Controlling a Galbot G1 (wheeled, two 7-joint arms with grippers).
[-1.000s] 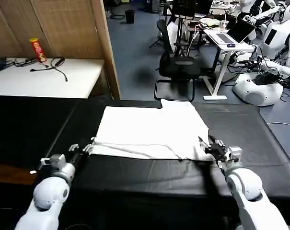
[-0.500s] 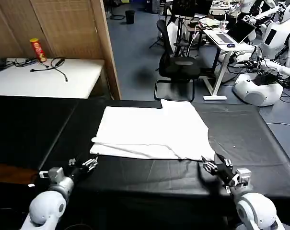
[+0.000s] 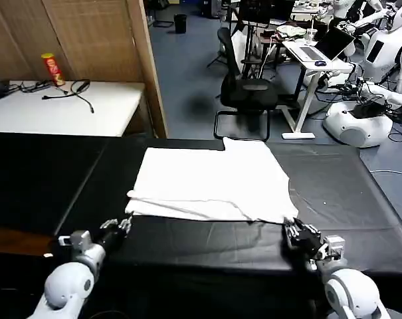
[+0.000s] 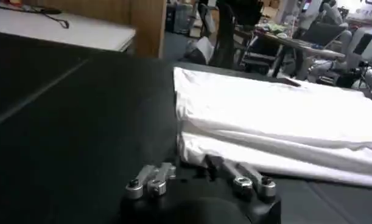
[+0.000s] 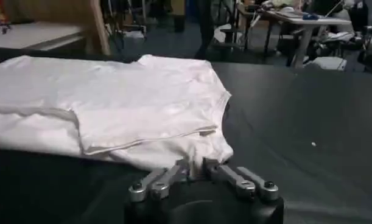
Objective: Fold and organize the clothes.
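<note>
A white T-shirt (image 3: 210, 183) lies partly folded on a black table (image 3: 333, 193), its near hem just ahead of both grippers. The left gripper (image 3: 118, 226) and right gripper (image 3: 296, 232) sit low, fingers brought together (probably to grip the hem). Compared with a second ago, both have come down to the table at the hem, the left now shut and the right closing.

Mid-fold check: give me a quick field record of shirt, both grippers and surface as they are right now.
shirt: white T-shirt lying partly folded, near edge doubled over
surface: black table
left gripper: closed, at the shirt's near left corner
right gripper: closing, at the shirt's near right corner
print: none visible on the upturned side
</note>
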